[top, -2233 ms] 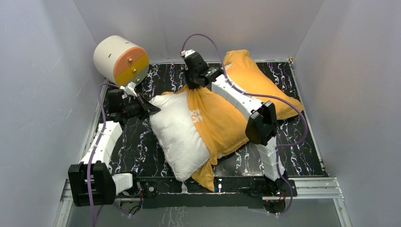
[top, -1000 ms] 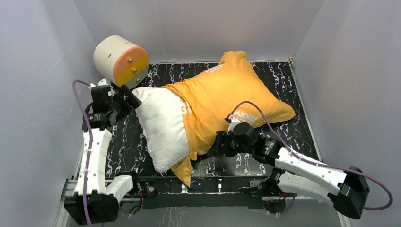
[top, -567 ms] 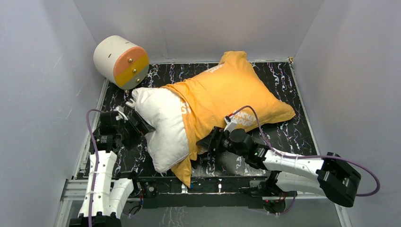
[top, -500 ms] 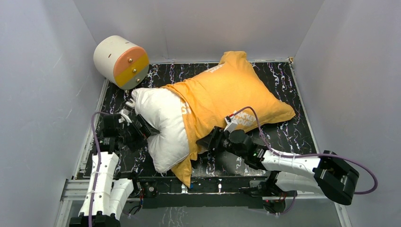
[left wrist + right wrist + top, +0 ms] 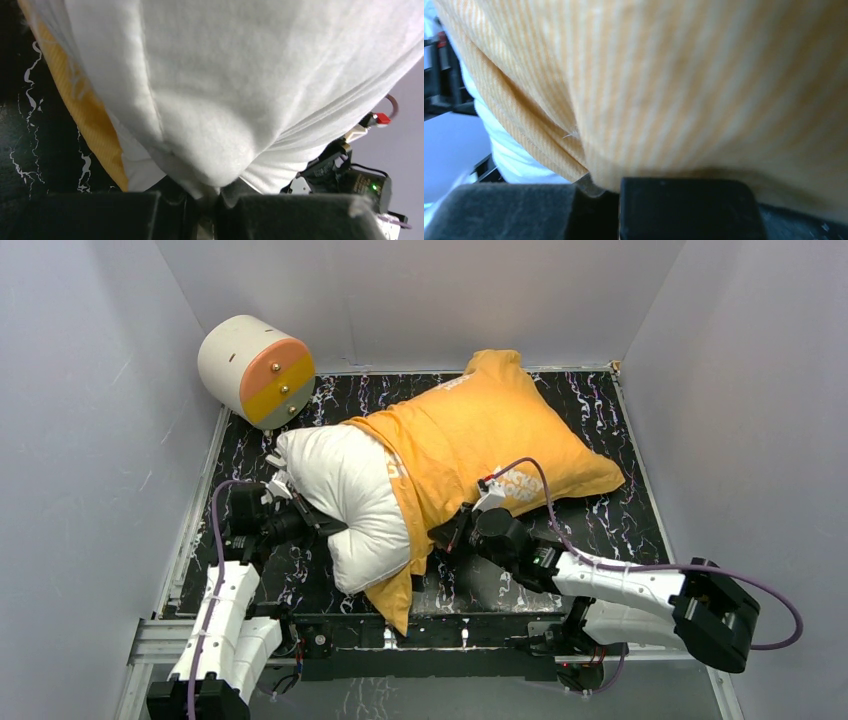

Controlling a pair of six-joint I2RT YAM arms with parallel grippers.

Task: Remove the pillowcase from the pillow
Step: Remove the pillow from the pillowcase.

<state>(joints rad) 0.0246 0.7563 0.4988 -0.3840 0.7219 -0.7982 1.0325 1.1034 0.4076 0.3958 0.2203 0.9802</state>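
The pillow (image 5: pixel 350 495) lies slantwise across the black marbled surface (image 5: pixel 620 530). Its white left end is bare, and the rest is inside the orange-yellow pillowcase (image 5: pixel 480 440), which reaches to the far right corner. The left end effector (image 5: pixel 318 524) is pressed together on a fold of white fabric at the pillow's left edge, denting it inward. The right end effector (image 5: pixel 443 536) is shut against the pillowcase's near edge close to its open hem. A cream cylinder (image 5: pixel 255 368) sits at the far left corner, apart from the pillow.
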